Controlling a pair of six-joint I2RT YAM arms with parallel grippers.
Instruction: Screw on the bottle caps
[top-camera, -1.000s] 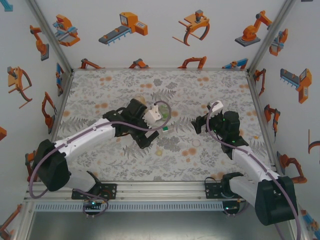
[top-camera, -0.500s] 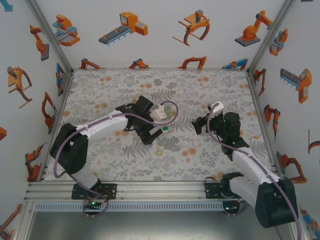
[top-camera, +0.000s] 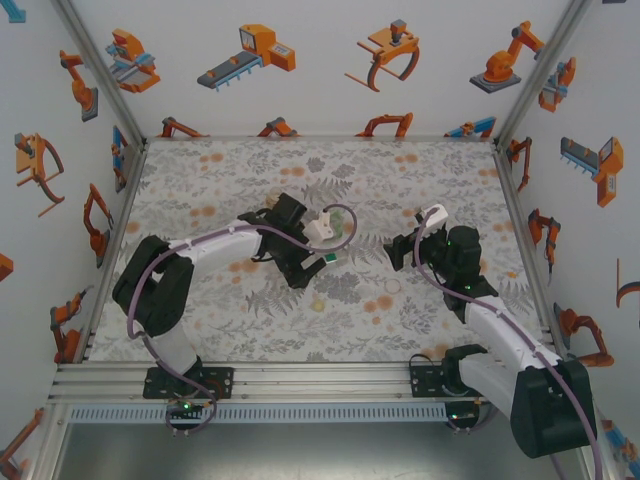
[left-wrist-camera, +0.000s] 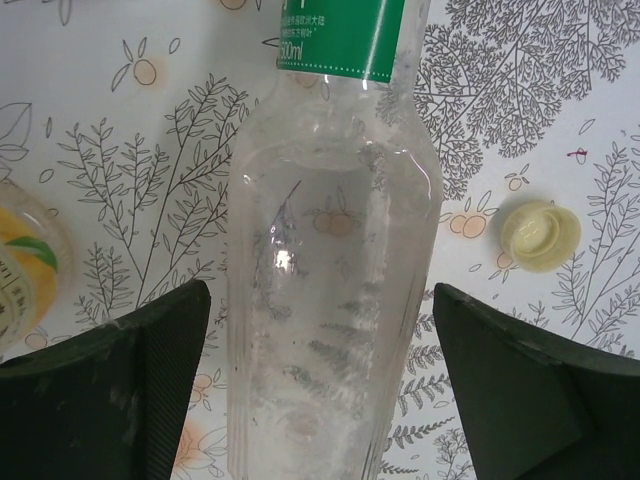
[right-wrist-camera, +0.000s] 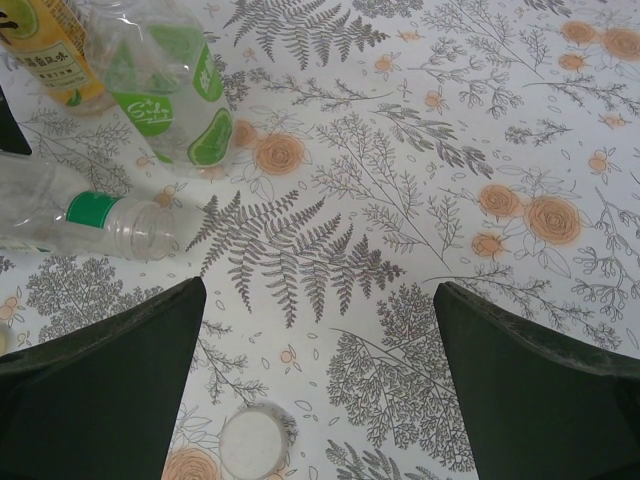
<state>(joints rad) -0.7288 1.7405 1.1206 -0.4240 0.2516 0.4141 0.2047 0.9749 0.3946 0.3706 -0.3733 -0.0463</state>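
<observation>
The slim colourless bottle (left-wrist-camera: 335, 200) with a green label lies on the table between the fingers of my left gripper (left-wrist-camera: 320, 290). The gripper is open, with a gap on each side of the bottle. A pale yellow cap (left-wrist-camera: 541, 235) lies to the right of it. In the top view my left gripper (top-camera: 310, 258) is at the table's middle, beside the squat green-tinted bottle (top-camera: 336, 224). My right gripper (right-wrist-camera: 320, 290) is open over bare table, with a whitish cap (right-wrist-camera: 255, 440) near its left finger. The amber bottle (right-wrist-camera: 50, 45) stands at the far left, and the slim bottle's neck (right-wrist-camera: 150, 230) is uncapped.
The floral table cover (top-camera: 420, 180) has free room at the back and on both sides. Printed walls close in the table on three sides. The yellow cap (top-camera: 318, 305) and the whitish cap (top-camera: 388, 285) lie nearer the front than the bottles.
The left arm has swung its gripper a little to the right and down over the slim bottle, and its jaws have narrowed. The right arm has not moved.
</observation>
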